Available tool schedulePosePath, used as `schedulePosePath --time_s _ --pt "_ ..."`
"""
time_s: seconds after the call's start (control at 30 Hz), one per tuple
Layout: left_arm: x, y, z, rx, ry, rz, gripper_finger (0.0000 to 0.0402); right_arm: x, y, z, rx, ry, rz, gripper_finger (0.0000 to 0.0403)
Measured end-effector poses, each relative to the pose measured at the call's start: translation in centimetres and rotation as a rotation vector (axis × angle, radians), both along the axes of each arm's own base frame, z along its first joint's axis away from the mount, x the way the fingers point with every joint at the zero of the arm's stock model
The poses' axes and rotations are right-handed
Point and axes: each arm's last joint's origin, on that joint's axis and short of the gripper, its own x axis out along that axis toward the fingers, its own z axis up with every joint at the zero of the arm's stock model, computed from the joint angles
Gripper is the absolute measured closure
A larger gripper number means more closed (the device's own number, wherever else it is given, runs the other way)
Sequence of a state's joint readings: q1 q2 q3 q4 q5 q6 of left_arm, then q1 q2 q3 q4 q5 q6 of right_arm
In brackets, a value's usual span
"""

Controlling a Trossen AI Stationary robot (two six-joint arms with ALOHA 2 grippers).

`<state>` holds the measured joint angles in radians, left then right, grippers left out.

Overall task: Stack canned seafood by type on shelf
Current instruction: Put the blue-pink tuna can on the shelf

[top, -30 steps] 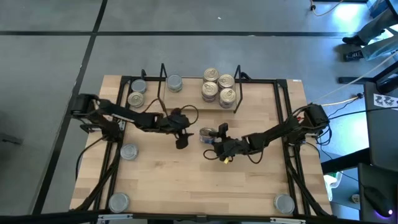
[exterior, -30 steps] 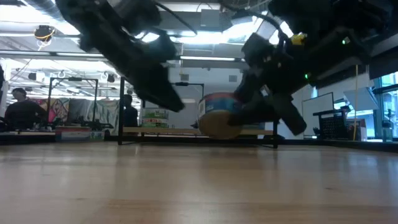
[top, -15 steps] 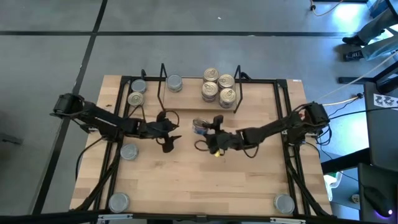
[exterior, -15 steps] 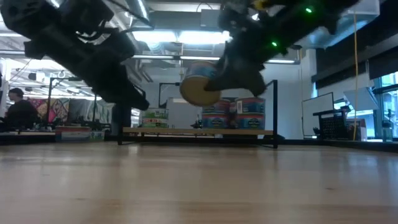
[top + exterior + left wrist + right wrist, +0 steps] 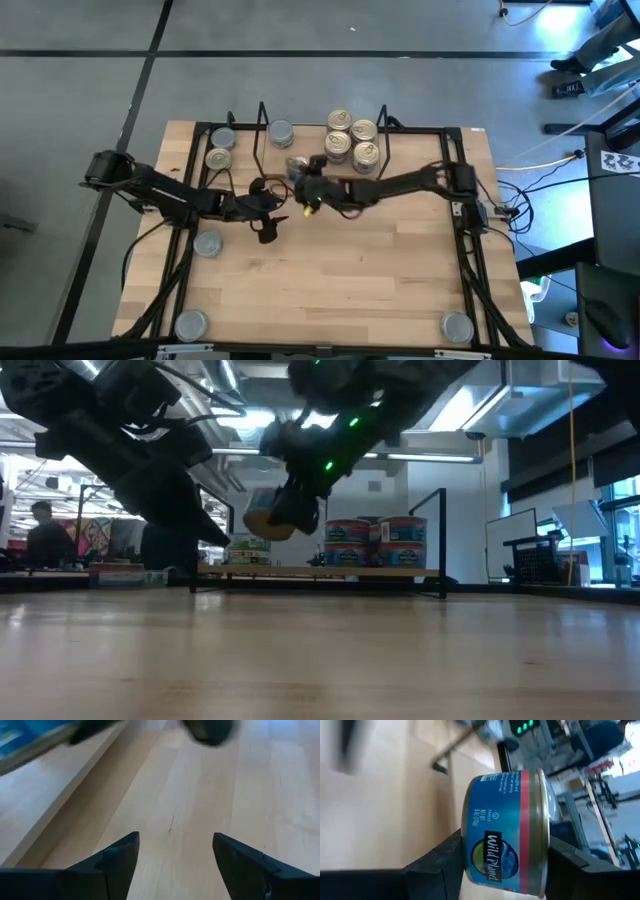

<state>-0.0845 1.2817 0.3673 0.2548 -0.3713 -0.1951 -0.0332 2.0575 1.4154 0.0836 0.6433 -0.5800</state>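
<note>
Right now the blue-labelled round tin with a red band and gold rim (image 5: 507,832) hangs above the table, clamped between the 2 dark fingers of the right end effector (image 5: 303,180), which grasps it by its sides; in the low view this tin (image 5: 272,515) is tilted and clear of the table top. It sits over the front edge of the low black wire shelf with a light wood base (image 5: 262,125), towards the shelf's left half.

On the right half of that shelf stands a cluster of 4 gold-lidded stacks (image 5: 351,140), the front ones 2 high as the low view shows (image 5: 376,543). A stack of 2 tins, the top one silver-grey-lidded, rests on the shelf's left part. Just outside the shelf's left end frame are 2 more tins, 1 gold-lidded (image 5: 218,159) and 1 grey-lidded (image 5: 223,139).

Farther out on the light wood table (image 5: 380,280), 3 grey-lidded tins lie well apart: 1 near the left rail (image 5: 208,243), 1 at the front left corner (image 5: 191,324), 1 at the front right corner (image 5: 457,326).

The left end effector (image 5: 268,211) hovers just beside the held tin, over bare wood in front of the shelf, its fingers (image 5: 117,857) spread wide and gripping nothing.
</note>
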Motion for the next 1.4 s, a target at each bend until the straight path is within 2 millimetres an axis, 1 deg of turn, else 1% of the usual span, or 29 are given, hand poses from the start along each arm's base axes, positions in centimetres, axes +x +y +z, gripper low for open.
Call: schedulePosePath --time_s 0.1,0.23,0.43,0.5,0.57,0.73,0.83,0.93,1.03,1.13,1.23,1.4 --pt "-0.1 0.0 -0.1 0.017 0.018 -0.012 0.0149 1.0 -2.2 -0.5 -0.002 0.026 -0.045 0.0205" --pt "-0.1 0.0 0.0 0.047 0.026 -0.034 0.0149 1.5 -4.3 -1.3 -0.004 0.060 -0.097 0.0206" --pt "0.0 0.5 0.1 0.073 0.021 -0.032 0.0149 1.4 -6.2 -2.2 0.002 0.090 -0.138 0.0205" --pt "0.1 0.7 0.2 0.074 0.016 -0.022 0.0149 1.1 -6.6 -2.5 0.008 0.115 -0.150 0.0194" --pt "0.1 0.8 0.2 0.074 0.014 -0.016 0.0149 1.1 -6.9 -2.5 0.011 0.117 -0.156 0.0175" --pt "0.1 0.9 0.2 0.073 0.013 -0.016 0.0149 1.0 -6.8 -2.6 0.006 0.130 -0.164 0.0136" --pt "0.1 0.9 0.2 0.071 0.012 -0.014 0.0149 1.0 -6.1 -2.8 0.028 0.143 -0.139 0.0123" --pt "0.1 0.8 0.2 0.063 0.010 -0.017 0.0149 1.1 -5.4 -2.7 0.066 0.146 -0.085 0.0119" --pt "0.1 0.8 0.2 0.048 0.008 -0.037 0.0149 1.4 -5.1 -2.0 0.047 0.135 -0.101 0.0118" --pt "0.1 0.8 0.2 0.046 0.008 -0.037 0.0149 1.4 -5.2 -1.4 0.041 0.175 -0.115 0.0117" --pt "0.1 0.8 0.2 0.046 0.007 -0.038 0.0149 1.6 -4.9 -1.1 0.073 0.160 -0.099 0.0117" --pt "0.1 0.8 0.2 0.046 0.006 -0.038 0.0149 1.7 -4.6 -1.1 0.067 0.156 -0.096 0.0116"
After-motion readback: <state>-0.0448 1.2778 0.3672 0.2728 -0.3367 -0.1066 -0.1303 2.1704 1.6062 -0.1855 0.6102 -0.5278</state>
